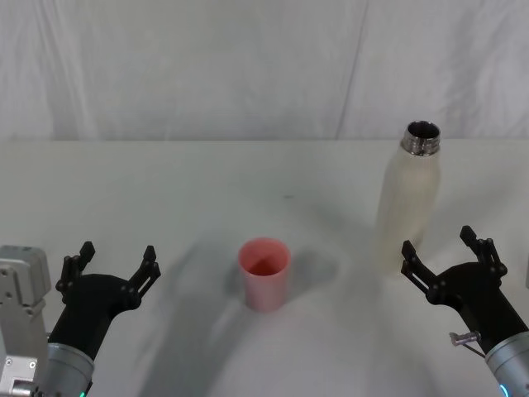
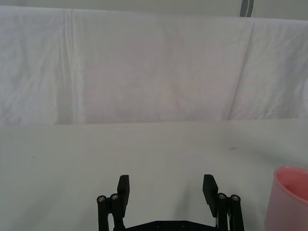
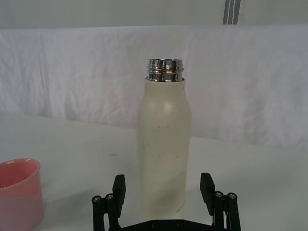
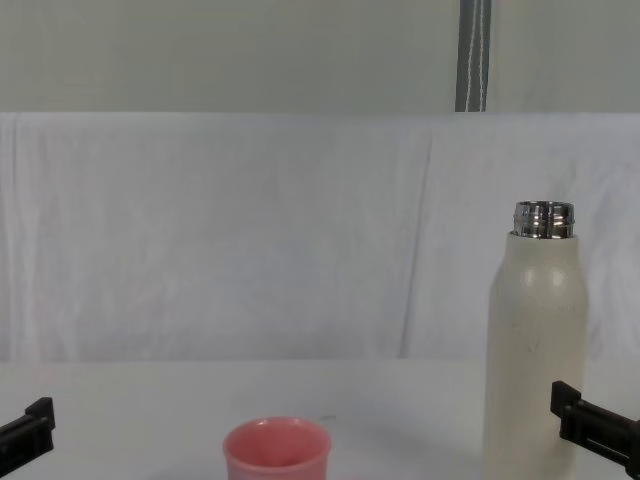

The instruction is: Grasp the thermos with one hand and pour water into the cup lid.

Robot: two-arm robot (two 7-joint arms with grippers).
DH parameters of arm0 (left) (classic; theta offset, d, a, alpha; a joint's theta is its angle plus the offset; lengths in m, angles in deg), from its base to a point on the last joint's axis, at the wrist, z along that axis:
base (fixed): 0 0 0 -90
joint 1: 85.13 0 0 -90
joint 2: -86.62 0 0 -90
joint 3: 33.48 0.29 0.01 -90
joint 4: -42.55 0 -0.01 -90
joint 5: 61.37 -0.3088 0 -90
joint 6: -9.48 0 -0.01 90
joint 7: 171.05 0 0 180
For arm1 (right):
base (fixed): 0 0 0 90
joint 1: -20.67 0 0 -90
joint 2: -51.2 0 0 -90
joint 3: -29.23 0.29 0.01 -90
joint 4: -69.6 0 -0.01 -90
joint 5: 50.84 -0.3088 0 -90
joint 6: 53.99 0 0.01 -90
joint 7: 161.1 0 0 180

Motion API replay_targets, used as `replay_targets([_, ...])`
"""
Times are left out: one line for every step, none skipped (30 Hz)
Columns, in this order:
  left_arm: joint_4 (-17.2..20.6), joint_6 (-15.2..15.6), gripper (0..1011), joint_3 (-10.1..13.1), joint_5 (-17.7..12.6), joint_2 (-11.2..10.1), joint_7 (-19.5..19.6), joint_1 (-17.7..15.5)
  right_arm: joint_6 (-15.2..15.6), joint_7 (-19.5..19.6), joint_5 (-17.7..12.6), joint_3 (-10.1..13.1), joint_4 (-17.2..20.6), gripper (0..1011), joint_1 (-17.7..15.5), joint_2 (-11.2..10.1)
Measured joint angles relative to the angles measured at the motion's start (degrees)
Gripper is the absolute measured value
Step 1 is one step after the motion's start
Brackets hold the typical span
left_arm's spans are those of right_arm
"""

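Task at opening stage; nothing grasped, nothing poured.

Right gripper (image 1: 446, 248): jaws spread wide, empty. Thermos (image 1: 407, 198) upright on bench (image 1: 165, 190), just ahead of the jaws and nearly centred on the gap between them in the right wrist view (image 3: 163, 144); slightly toward the left-hand jaw in the head view. Whether the body already sits between the jaw tips or just short of them: cannot tell. No contact visible. Steel neck uncapped, mouth open upward.

Left gripper (image 1: 113, 265): jaws likewise wide open, holding nothing, low over the bench with only bare surface ahead of them. Cup lid (image 1: 264, 274) upright, mouth up, off to the right of these jaws and well apart from them; left of the right jaws, with a clear stretch of bench between it and the thermos. Water level inside not discernible; interior looks dry.

Done: thermos already uncapped, right jaws lined up on it. Left: advance and close on the body, lift, carry over the cup lid, tilt to pour.
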Motion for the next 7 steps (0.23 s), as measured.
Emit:
replay_targets([0.0, 0.0, 1001, 0.0, 0.0, 0.0, 0.0, 0.0, 0.0, 0.0, 0.0, 0.0, 0.0, 1001, 0.0, 0.0])
replay_targets([0.0, 0.0, 1001, 0.0, 0.0, 0.0, 0.0, 0.0, 0.0, 0.0, 0.0, 0.0, 0.0, 1001, 0.0, 0.0])
replay_targets([0.0, 0.0, 1001, 0.0, 0.0, 0.0, 0.0, 0.0, 0.0, 0.0, 0.0, 0.0, 0.0, 1001, 0.0, 0.0])
replay_targets([0.0, 0.0, 1001, 0.0, 0.0, 0.0, 0.0, 0.0, 0.0, 0.0, 0.0, 0.0, 0.0, 1001, 0.0, 0.0])
replay_targets([0.0, 0.0, 1001, 0.0, 0.0, 0.0, 0.0, 0.0, 0.0, 0.0, 0.0, 0.0, 0.0, 1001, 0.0, 0.0])
replay_targets([0.0, 0.0, 1001, 0.0, 0.0, 0.0, 0.0, 0.0, 0.0, 0.0, 0.0, 0.0, 0.0, 1001, 0.0, 0.0])
replay_targets([0.0, 0.0, 1001, 0.0, 0.0, 0.0, 0.0, 0.0, 0.0, 0.0, 0.0, 0.0, 0.0, 1001, 0.0, 0.0])
